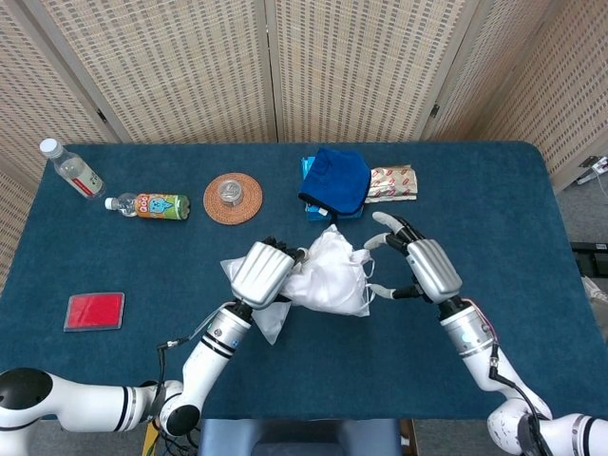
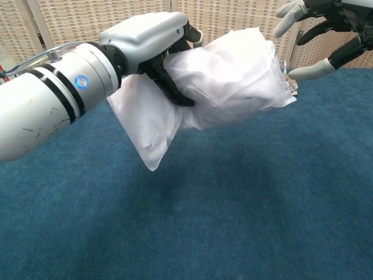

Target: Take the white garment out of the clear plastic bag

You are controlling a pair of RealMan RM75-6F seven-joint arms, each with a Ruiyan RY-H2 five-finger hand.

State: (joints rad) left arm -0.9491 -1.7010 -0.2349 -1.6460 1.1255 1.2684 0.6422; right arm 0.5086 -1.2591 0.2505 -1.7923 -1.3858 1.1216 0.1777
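My left hand [image 1: 262, 272] [image 2: 152, 44] grips the clear plastic bag [image 1: 323, 275] [image 2: 227, 81] around its middle and holds it above the blue table. The white garment fills the bag's right part; an empty flap of the bag [image 2: 148, 125] hangs down to the left of the grip. My right hand [image 1: 418, 266] [image 2: 326, 29] is just to the right of the bag's end with its fingers spread. Its fingertips [image 1: 372, 291] are very near the plastic; I cannot tell whether they touch it.
At the back of the table [image 1: 494, 209] lie a dark blue cloth [image 1: 337, 180] on a blue packet, a snack pack [image 1: 392, 182], a woven coaster [image 1: 232, 198] with a cap, two bottles [image 1: 147, 205] [image 1: 72, 169], and a red card [image 1: 95, 311] at the left.
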